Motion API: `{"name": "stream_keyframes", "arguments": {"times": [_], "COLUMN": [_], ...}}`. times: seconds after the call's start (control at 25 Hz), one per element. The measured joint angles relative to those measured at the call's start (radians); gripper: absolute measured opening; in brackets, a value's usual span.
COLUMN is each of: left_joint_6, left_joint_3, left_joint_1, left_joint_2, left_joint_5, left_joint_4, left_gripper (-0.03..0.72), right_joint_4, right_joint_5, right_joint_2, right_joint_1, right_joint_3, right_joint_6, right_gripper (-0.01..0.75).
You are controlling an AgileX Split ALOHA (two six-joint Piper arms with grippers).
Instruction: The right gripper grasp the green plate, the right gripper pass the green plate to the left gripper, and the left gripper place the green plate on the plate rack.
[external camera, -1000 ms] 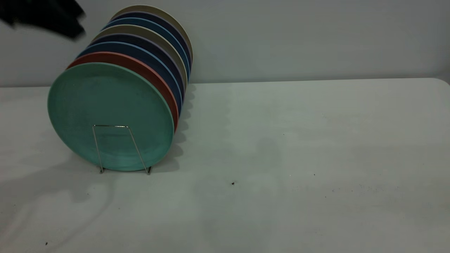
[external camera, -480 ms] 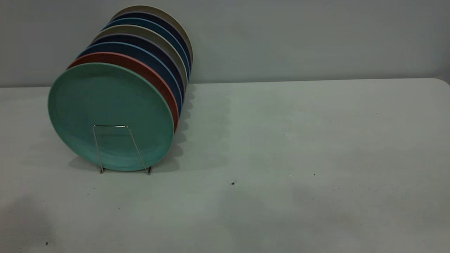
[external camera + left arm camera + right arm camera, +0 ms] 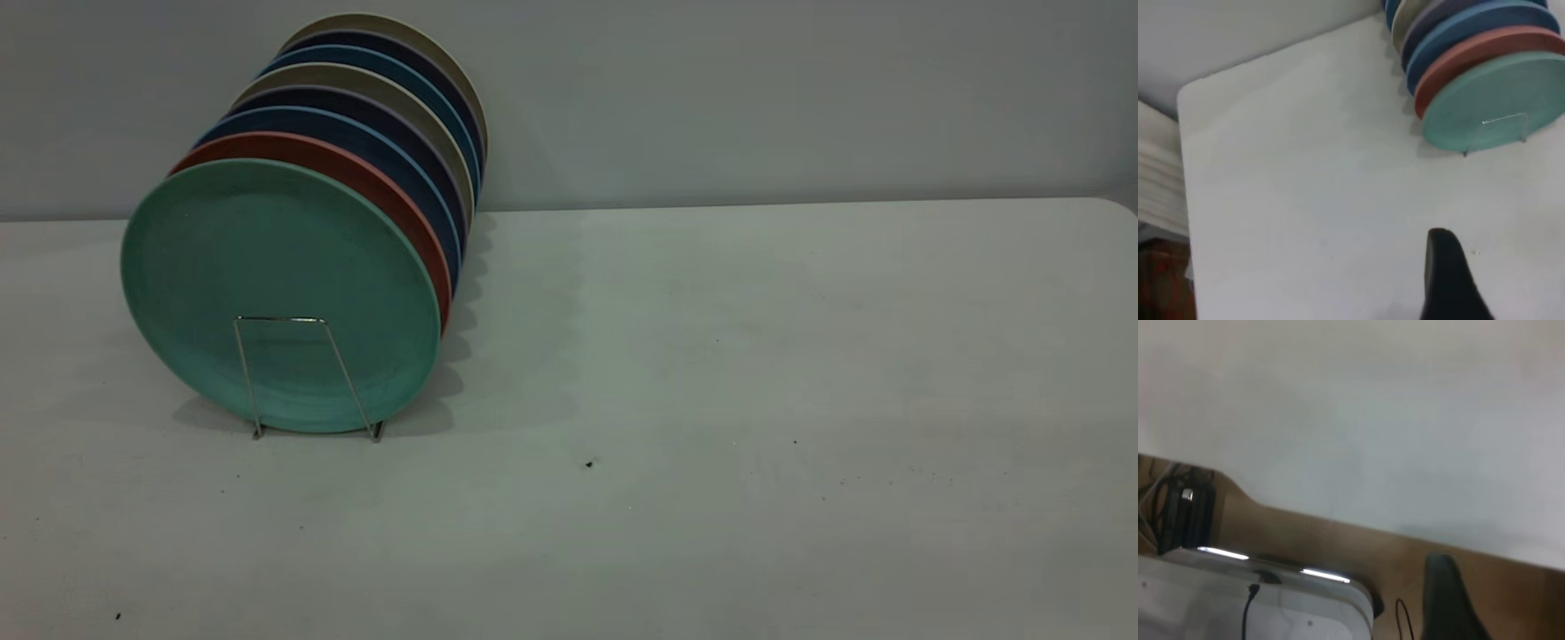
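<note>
The green plate [image 3: 280, 284] stands upright in the front slot of the plate rack [image 3: 342, 378], leaning on a salmon-pink plate [image 3: 391, 191]. A silver wire loop crosses its lower face. No gripper touches it. In the left wrist view the green plate [image 3: 1491, 100] and the rack [image 3: 1501, 123] sit far off, and only one black tip of my left gripper [image 3: 1446, 280] shows, above bare table. In the right wrist view only one black tip of my right gripper [image 3: 1446, 603] shows, beyond the table's edge over a brown floor. Neither gripper shows in the exterior view.
Several more plates, dark blue [image 3: 373, 142] and beige [image 3: 427, 44], fill the rack behind the pink one. A white table [image 3: 756, 356] stretches to the right of the rack. The right wrist view shows a white device [image 3: 1238, 600] and cables on the floor.
A black arm shape at the top left of the exterior view has gone out of frame. The shadows on the table's left and front have faded. The plates have not moved.
</note>
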Motion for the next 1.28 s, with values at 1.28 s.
{"name": "stream_keyframes", "arguments": {"times": [1.28], "left_joint_6": [-0.245], "left_joint_3": [0.808], "left_joint_1": [0.000], "left_joint_2": [-0.742], "left_joint_5": [-0.034], "left_joint_4": [0.000], "left_gripper": [0.448], "right_joint_4": [-0.023], "right_joint_5": [-0.019], "right_joint_2": [-0.383], "right_joint_1": [0.060], "right_joint_3": [0.011], "right_joint_6": [0.035], "right_gripper": [0.438]}}
